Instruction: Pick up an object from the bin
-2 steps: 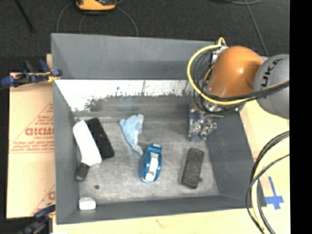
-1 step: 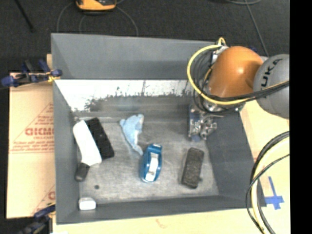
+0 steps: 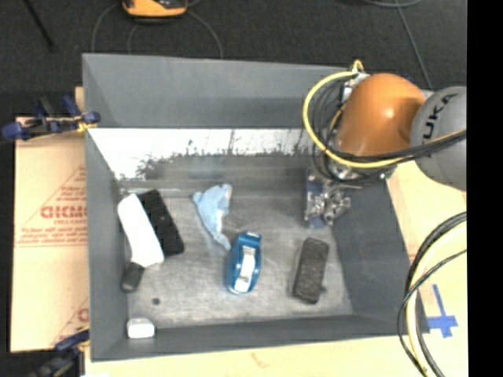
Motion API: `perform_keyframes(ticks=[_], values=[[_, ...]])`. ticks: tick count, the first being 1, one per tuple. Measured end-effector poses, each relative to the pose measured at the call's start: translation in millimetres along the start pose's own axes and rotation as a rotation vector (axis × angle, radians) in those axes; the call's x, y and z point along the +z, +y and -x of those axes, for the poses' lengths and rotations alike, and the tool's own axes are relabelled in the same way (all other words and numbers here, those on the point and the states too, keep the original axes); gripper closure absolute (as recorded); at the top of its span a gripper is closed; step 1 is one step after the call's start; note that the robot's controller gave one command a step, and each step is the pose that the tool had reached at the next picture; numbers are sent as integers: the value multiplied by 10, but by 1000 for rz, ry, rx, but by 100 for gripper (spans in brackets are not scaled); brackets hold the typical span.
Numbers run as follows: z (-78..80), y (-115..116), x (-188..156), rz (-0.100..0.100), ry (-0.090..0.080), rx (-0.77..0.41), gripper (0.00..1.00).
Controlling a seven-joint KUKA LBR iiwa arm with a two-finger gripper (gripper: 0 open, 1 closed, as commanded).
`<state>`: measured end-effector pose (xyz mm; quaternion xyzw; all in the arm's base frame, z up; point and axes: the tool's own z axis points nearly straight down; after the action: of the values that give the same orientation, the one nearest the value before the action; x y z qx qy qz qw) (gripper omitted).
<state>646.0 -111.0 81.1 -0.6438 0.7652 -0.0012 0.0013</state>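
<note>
My gripper (image 3: 326, 206) hangs under the orange cover at the bin's right side, near the back wall, its metal fingers pointing down over bare floor. A dark grey rectangular sponge-like block (image 3: 311, 269) lies just below it toward the front. A blue and white oblong gadget (image 3: 244, 263) rests left of that block. A crumpled light blue cloth (image 3: 213, 209) lies farther left, near the bin's middle. Nothing shows between the fingers.
At the left side lie a white cylinder-like bottle with a dark cap (image 3: 139, 236) and a black brush-like bar (image 3: 162, 222) beside it. A small white block (image 3: 141, 328) sits in the front left corner.
</note>
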Motion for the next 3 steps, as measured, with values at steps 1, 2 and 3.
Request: perform_keyframes(ticks=[1,2,3], values=[[-1,13,-174,4,0,1,100],[5,-1,-358,0,-1,0,100],[7,-7,-484,-3,-1,1,100]])
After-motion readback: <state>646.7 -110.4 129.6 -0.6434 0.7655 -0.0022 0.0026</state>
